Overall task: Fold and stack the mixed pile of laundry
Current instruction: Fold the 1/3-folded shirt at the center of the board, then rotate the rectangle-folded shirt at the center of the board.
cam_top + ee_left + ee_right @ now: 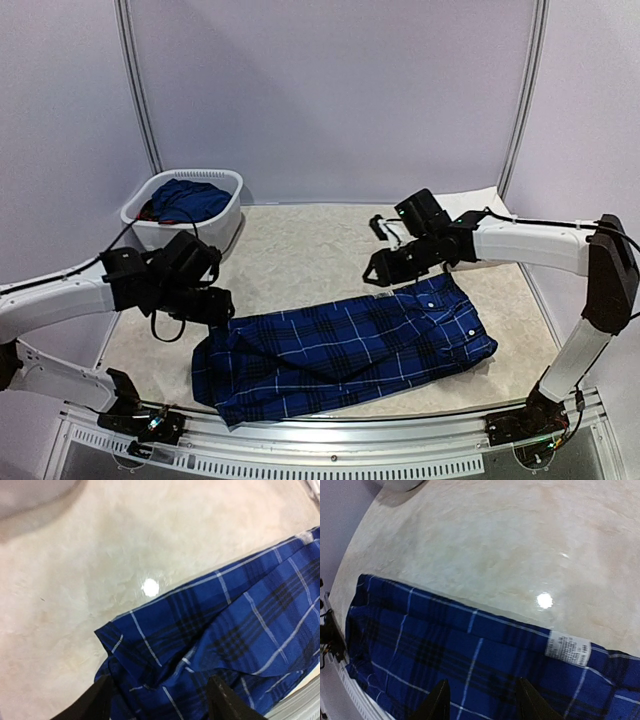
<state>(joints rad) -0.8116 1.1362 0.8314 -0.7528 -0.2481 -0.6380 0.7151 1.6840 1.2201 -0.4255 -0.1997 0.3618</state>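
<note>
While the top view shows the plaid shirt [340,350] flat at the table's [300,245] front, the left wrist view has the left gripper [157,682] spread over a rumpled corner. In the right wrist view, the right gripper [481,684] hangs less widely spread. Both should pinch edges evenly.

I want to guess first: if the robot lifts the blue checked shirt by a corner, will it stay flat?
Probably not. The shirt lies in soft wrinkles, so it would likely droop. It looks thin, so probably light. Pushed, it might bunch up rather than slide across the table.
</note>
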